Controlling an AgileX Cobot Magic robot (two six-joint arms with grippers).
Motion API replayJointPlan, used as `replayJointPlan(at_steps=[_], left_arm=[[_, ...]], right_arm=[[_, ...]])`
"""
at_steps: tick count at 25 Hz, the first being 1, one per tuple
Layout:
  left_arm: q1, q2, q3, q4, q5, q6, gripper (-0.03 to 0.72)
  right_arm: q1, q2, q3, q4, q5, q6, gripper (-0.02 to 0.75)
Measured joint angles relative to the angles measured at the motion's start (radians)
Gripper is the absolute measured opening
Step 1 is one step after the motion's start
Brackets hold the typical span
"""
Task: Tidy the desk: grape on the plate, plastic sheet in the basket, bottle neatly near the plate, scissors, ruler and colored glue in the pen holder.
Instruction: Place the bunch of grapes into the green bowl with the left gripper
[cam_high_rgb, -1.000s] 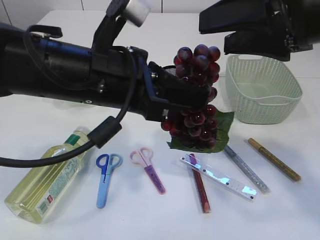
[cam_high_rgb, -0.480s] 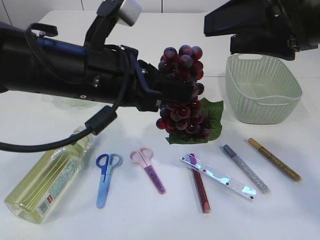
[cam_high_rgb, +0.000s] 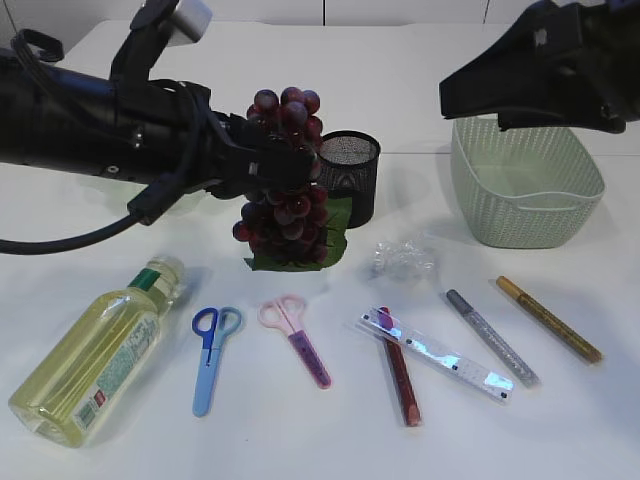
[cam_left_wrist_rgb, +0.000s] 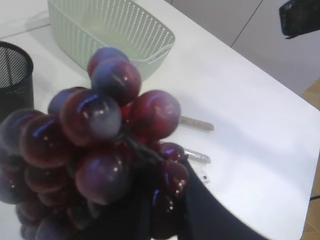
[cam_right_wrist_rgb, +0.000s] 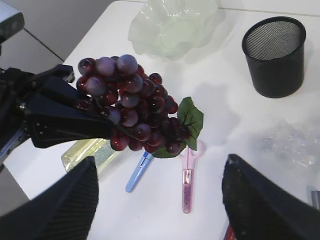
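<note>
The left tool (cam_high_rgb: 262, 165), clamped on a bunch of dark red artificial grapes with a green leaf (cam_high_rgb: 285, 180), holds it clear of the bench; the translucent green scalloped plate (cam_right_wrist_rgb: 172, 22) beyond it looks the next stop, while the right tool (cam_right_wrist_rgb: 157, 200) hangs wide and empty.

two scissors (cam_high_rgb: 215, 345), three glue pens (cam_high_rgb: 491, 337), perhaps

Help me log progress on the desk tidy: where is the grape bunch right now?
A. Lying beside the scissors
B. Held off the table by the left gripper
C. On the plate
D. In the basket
B: the left gripper is shut on the grape bunch, which hangs above the table.
</note>
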Motion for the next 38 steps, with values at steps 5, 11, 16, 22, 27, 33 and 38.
replayJointPlan(at_steps=[5, 11, 16, 22, 27, 33, 38], left_arm=[[0.041, 0.0, -0.017, 0.134, 0.023, -0.133, 0.062], [0.068, 0.0, -0.095, 0.443, 0.077, -0.401, 0.061], [0.098, 0.0, -0.177, 0.71, 0.169, -0.659, 0.061], [0.14, 0.0, -0.307, 0.973, 0.261, -0.892, 0.06], [0.19, 0.0, -0.395, 1.048, 0.284, -0.978, 0.06], [0.275, 0.0, -0.44, 1.06, 0.25, -1.005, 0.06], [0.32, 0.028, -0.462, 1.059, 0.172, -1.01, 0.06]], right_arm=[[0.0, 0.0, 0.0, -0.086, -0.005, 0.06, 0.594], [0.0, 0.0, 0.0, -0.133, -0.005, 0.114, 0.594], [0.0, 0.0, 0.0, -0.184, -0.005, 0.16, 0.594], [0.0, 0.0, 0.0, -0.271, -0.005, 0.223, 0.594], [0.0, 0.0, 0.0, -0.3, 0.008, 0.252, 0.585], [0.0, 0.0, 0.0, -0.315, 0.022, 0.264, 0.585], [0.0, 0.0, 0.0, -0.317, 0.022, 0.264, 0.585]])
